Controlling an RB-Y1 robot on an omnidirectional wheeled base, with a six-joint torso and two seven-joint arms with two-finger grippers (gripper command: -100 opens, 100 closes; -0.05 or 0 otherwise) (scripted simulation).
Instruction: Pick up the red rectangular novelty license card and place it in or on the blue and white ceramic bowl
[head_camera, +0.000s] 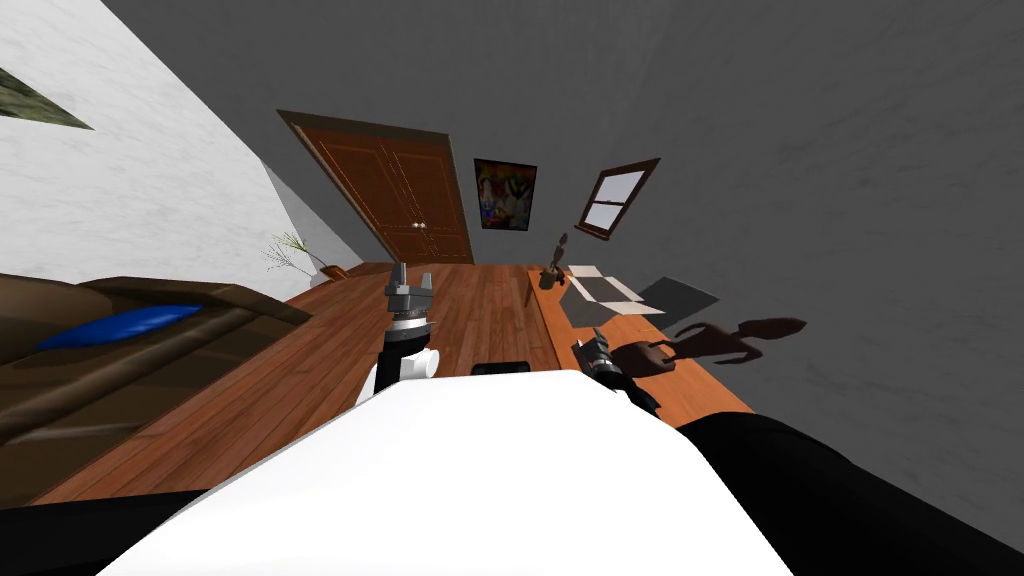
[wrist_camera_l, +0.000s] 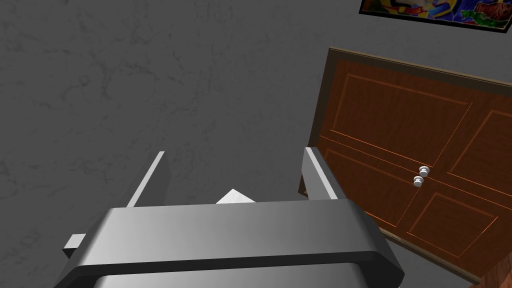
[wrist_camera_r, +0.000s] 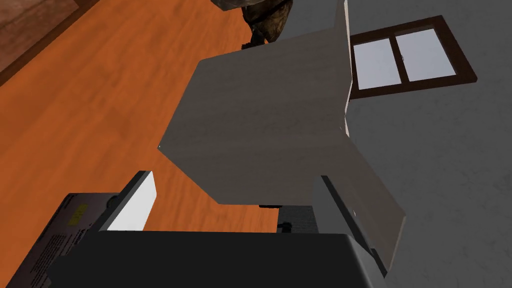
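Both left gripper (wrist_camera_l: 234, 151) and right gripper (wrist_camera_r: 234, 175) hold fingers spread wide, empty; the right hangs over the orange wooden desk (wrist_camera_r: 75, 100) by a grey open-flapped box (wrist_camera_r: 270, 110). Searching step: I cannot tell the red rectangular card's place; locate it next.

Pale blade fingers (wrist_camera_r: 134, 206), dark box (wrist_camera_r: 200, 260).

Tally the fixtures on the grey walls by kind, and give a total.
Brown wooden double door: 1
Colourful framed painting: 1
Brown-framed window: 1
Total: 3
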